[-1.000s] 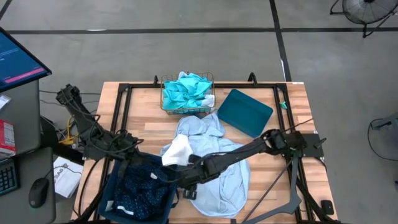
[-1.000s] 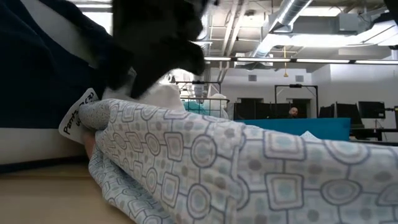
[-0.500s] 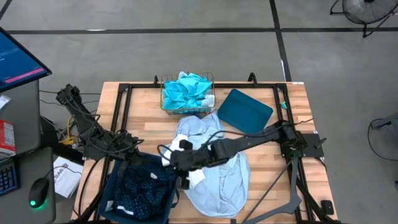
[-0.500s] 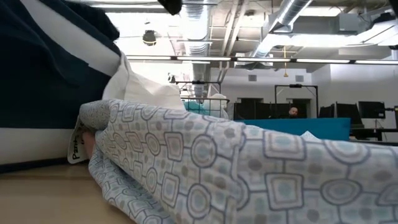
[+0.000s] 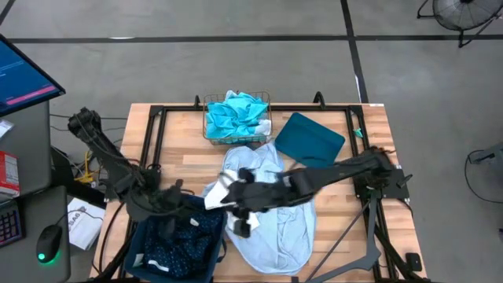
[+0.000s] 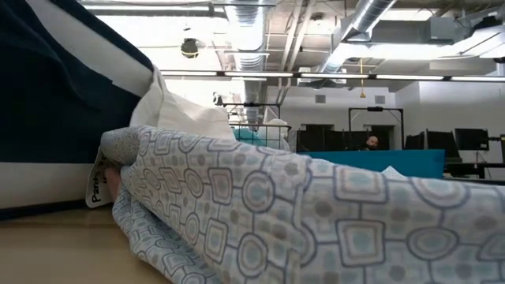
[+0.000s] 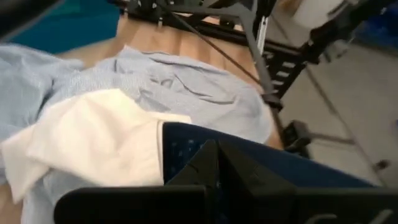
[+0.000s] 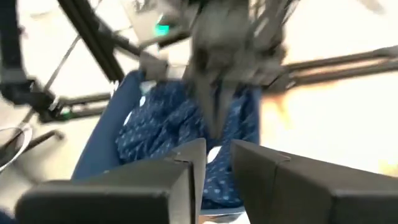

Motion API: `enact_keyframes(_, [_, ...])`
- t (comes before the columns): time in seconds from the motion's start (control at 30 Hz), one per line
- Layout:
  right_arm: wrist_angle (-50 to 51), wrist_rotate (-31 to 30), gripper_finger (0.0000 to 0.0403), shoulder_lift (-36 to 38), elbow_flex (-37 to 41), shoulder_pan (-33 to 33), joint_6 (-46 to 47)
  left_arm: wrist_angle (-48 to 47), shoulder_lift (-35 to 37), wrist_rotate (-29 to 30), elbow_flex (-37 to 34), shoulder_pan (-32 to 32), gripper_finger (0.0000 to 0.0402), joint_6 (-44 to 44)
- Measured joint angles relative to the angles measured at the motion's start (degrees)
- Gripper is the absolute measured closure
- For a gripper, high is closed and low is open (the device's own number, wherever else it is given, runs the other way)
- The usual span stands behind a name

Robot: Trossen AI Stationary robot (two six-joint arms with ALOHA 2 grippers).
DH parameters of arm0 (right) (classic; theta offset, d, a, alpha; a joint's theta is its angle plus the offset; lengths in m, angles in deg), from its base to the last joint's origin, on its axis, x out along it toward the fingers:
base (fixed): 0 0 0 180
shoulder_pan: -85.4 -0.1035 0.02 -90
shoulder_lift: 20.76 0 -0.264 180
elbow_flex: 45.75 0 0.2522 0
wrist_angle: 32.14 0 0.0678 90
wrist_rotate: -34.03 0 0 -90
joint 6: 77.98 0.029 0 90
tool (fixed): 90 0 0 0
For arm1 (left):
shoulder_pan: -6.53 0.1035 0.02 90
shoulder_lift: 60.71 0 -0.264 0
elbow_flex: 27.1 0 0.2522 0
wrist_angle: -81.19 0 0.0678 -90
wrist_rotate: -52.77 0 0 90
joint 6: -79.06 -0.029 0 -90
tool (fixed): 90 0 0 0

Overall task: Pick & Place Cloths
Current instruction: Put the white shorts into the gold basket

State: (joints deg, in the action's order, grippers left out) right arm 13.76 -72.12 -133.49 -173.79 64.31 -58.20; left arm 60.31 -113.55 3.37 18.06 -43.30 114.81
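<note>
- Right gripper (image 5: 242, 211) hangs over the middle of the table, above the join of the white cloth (image 5: 222, 191) and the pale blue patterned cloth (image 5: 275, 228). In the right wrist view its 2 fingers (image 8: 186, 163) stand a narrow gap apart with nothing visibly between them, so treat it as empty, though the blur makes this only likely.
- Left gripper (image 5: 174, 198) sits just beside the rim of the dark blue bin (image 5: 137, 240). It is closed, so leave that arm waiting.
- Judge the step in hand as picking 1 cloth from the table pile. The white cloth lies on top, touching the bin's edge, which makes it the easy 1 to take.
- Come down on a raised fold of the white cloth rather than a flat part. Soft fabric slips, so pinch deep into the fold.
- Keep the fingers off the pale blue patterned cloth below, or you may lift 2 together.
- Navy dotted cloth (image 5: 177, 240) already fills the bin. Lift high enough to clear its rim before you let go.
- Farther back, turquoise cloths (image 5: 236, 114) sit in the wire basket (image 5: 207, 135), and a teal lid (image 5: 310, 141) lies flat near it. Keep your swing clear of both.
</note>
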Motion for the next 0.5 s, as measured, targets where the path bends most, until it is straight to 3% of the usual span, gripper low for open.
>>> enact_keyframes(0.17, [5.4, -12.1, 0.0345, 4.7, 0.3, -3.7, -0.2, 3.6, -9.3, 0.0, 0.2, 3.2, 0.0401, -0.5])
enact_keyframes(0.3, [9.7, -17.3, 0.0354, 8.3, 0.1, -6.2, 3.7, 3.7, -11.3, -0.1, 4.8, 7.5, 0.0401, -0.6])
enact_keyframes(0.5, [14.1, -21.1, 0.0365, 10.5, 0.2, -10.1, 9.6, 3.2, -9.0, -1.6, 15.3, 14.9, 0.0401, -15.9])
